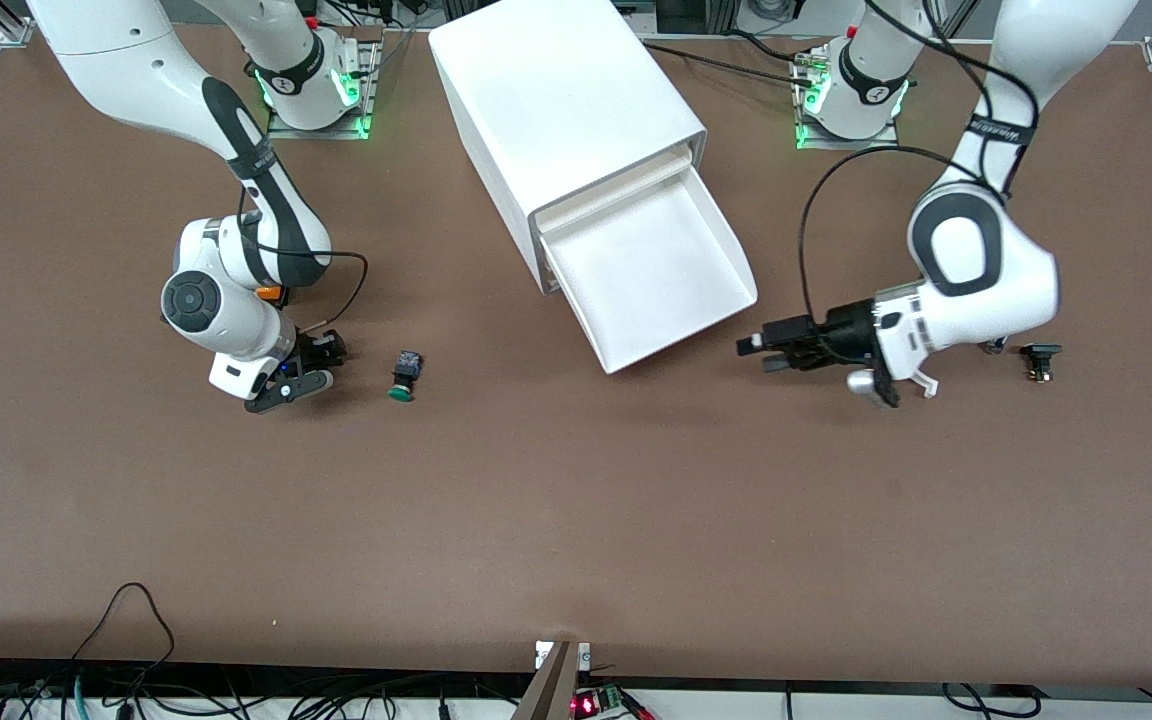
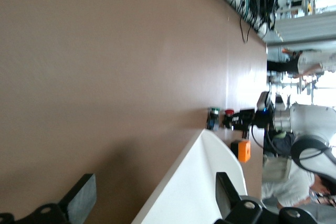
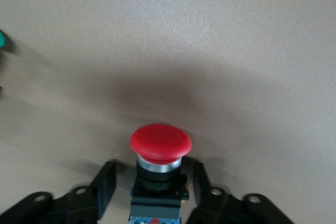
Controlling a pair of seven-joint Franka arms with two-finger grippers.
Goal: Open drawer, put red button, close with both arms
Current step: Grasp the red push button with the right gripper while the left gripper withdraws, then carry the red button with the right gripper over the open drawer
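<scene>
The top drawer (image 1: 671, 265) of the white cabinet (image 1: 556, 100) stands pulled out and empty. The red button (image 3: 160, 142) lies on the table between the fingers of my right gripper (image 3: 153, 170), which are open with a small gap on each side of its black body. In the front view my right gripper (image 1: 321, 365) is low at the table and hides the button. The button also shows far off in the left wrist view (image 2: 229, 113). My left gripper (image 1: 751, 350) is open and empty beside the drawer's front corner (image 2: 194, 182).
A green-capped button (image 1: 402, 377) lies beside my right gripper, toward the cabinet. An orange cube (image 1: 271, 294) sits partly hidden under the right arm. A small black part (image 1: 1039, 358) lies at the left arm's end of the table.
</scene>
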